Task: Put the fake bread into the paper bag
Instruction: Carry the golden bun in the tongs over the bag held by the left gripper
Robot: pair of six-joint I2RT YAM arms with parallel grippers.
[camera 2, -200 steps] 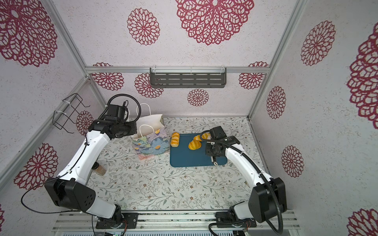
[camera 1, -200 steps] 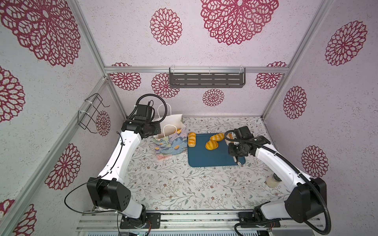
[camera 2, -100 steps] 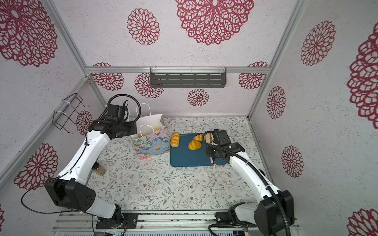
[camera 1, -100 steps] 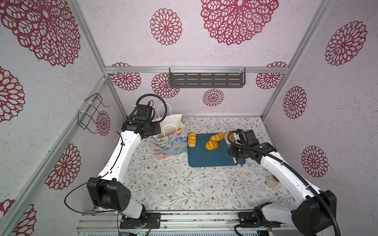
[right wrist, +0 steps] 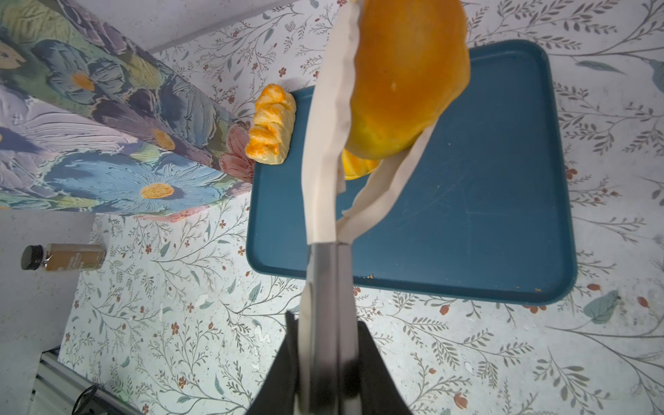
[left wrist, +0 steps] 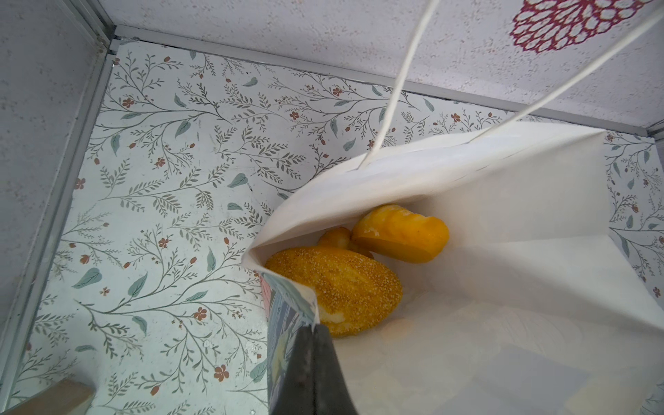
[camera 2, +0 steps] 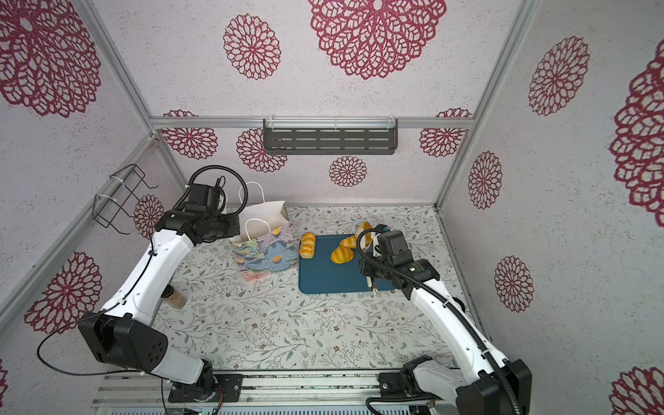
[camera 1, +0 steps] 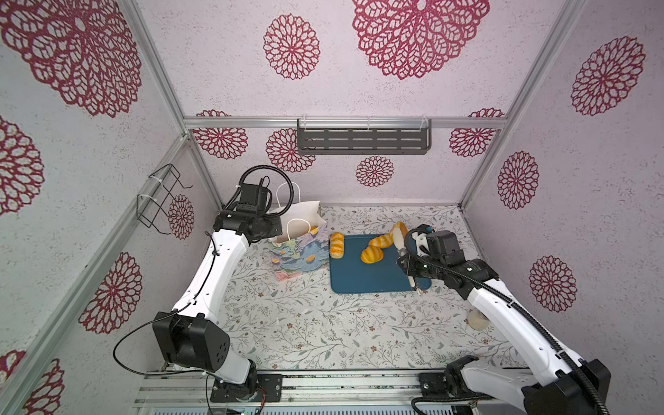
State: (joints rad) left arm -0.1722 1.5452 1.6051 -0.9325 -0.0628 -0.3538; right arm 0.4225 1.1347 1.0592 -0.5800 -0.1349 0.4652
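The job looks roughly half done. The paper bag stands on the tabletop, and the left wrist view shows three pieces of fake bread inside it: a seeded loaf, a roll and a smaller piece half hidden behind them. The left tool is closed on the bag's rim and holds the mouth open. The right tool is closed on cream tongs. The tongs clamp a fourth bread, held up over the blue tray and well apart from the bag. Three more lie on the tray: a striped roll at the edge nearest the bag, a bun and a croissant shape. What seems to be left is carrying the clamped piece to the bag, then those three.
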